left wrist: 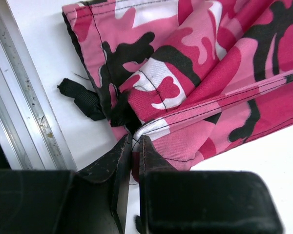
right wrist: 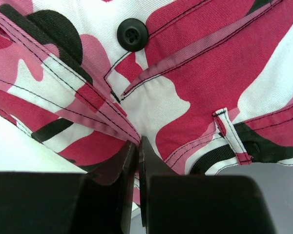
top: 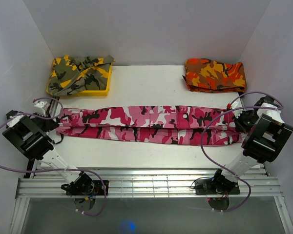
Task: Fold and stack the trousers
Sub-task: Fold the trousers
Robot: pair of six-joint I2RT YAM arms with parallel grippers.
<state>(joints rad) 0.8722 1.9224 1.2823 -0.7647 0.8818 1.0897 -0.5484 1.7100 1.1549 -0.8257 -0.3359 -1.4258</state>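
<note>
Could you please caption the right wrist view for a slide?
Close-up: right end effector shut on the trousers, near a black button and belt loop.

Three camouflage garments lie on one white table (top: 146, 87). One is a pair of pink, white and black trousers (top: 146, 124); one is a yellow-olive garment (top: 78, 73) beyond the trousers' left end; one is an orange-red garment (top: 215, 74) beyond their right end. A single yellow tray (top: 95, 91) sits under the yellow-olive garment. Two robot arms flank the trousers, the left arm (top: 29, 139) and the right arm (top: 266, 139). They carry two grippers, the left gripper (left wrist: 135, 141) and the right gripper (right wrist: 136, 146). One black button (right wrist: 132, 34) shows on the trousers.
</note>
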